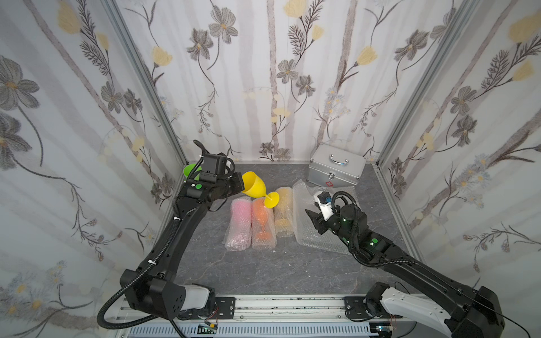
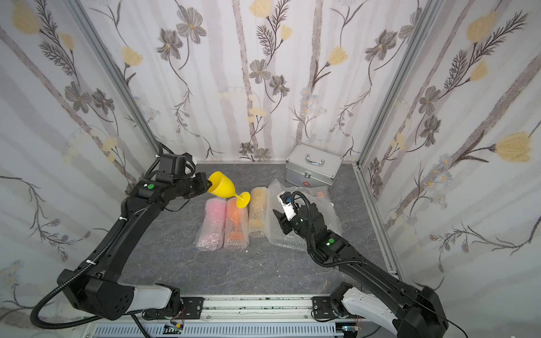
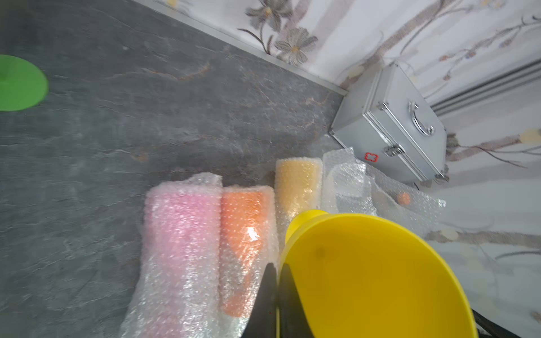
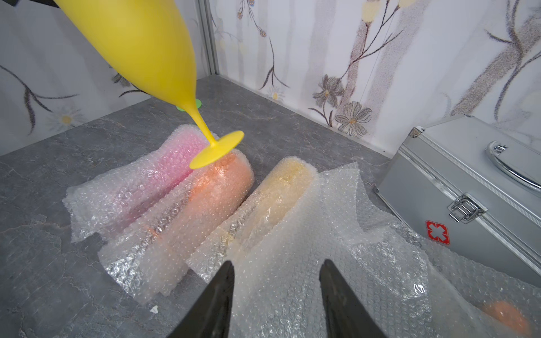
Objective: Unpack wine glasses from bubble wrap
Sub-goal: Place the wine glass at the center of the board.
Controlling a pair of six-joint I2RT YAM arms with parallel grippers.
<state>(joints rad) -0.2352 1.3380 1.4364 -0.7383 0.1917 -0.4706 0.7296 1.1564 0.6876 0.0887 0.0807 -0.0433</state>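
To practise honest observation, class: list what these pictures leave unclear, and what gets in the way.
- Green glass: in a top view the left arm covers all but part of its bowl. The left wrist view cuts its foot at the edge.
- Small orange thing: it lies under the flat bubble wrap, too blurred to identify.
- Pink glass: its wrap blurs the stem and foot in every view.

The front half of the table (image 1: 263,269) lies bare, open from either side. Mid-table, the pink roll (image 1: 240,225), orange roll (image 1: 262,224) and amber roll (image 1: 283,213) lie packed side by side. To their right, the spread bubble wrap sheet (image 1: 307,237) reaches back to the metal case (image 1: 336,168) in the back right corner. The yellow goblet (image 1: 254,184) hangs tilted over the rolls' far ends. The green goblet (image 1: 191,171) occupies the back left corner.
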